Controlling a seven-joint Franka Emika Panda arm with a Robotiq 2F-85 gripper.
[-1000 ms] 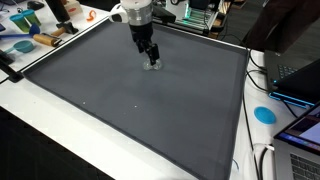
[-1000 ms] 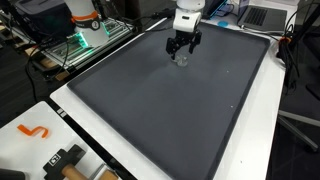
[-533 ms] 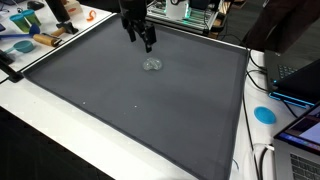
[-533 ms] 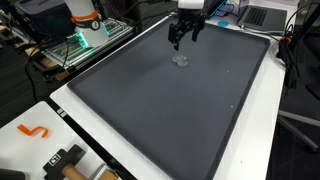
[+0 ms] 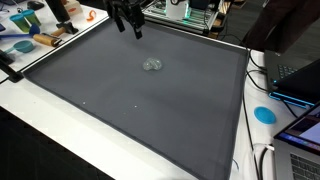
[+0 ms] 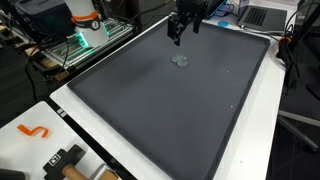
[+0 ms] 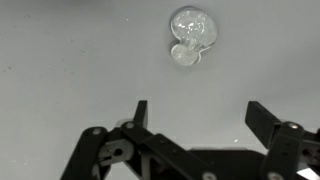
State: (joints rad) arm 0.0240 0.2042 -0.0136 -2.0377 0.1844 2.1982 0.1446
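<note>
A small clear, glassy object (image 5: 152, 64) lies alone on the dark grey mat (image 5: 130, 105); it also shows as a pale speck (image 6: 181, 60) and, in the wrist view, as a transparent rounded piece (image 7: 190, 35) on the mat. My gripper (image 5: 131, 27) hangs in the air above the mat's far edge, up and away from the object. Seen from the opposite side, the gripper (image 6: 183, 28) is likewise well above the mat. In the wrist view the gripper (image 7: 198, 118) stands open with nothing between its fingers.
The mat sits on a white table (image 5: 60, 150). Tools and coloured items (image 5: 25, 42) lie at one corner, a blue disc (image 5: 264, 114) and laptops (image 5: 300, 80) at a side. An orange hook (image 6: 33, 131) and a black tool (image 6: 65, 160) lie near another corner.
The gripper has risen from just over the clear object and moved toward the mat's far edge, staying open. The object remains on the mat where it was.
</note>
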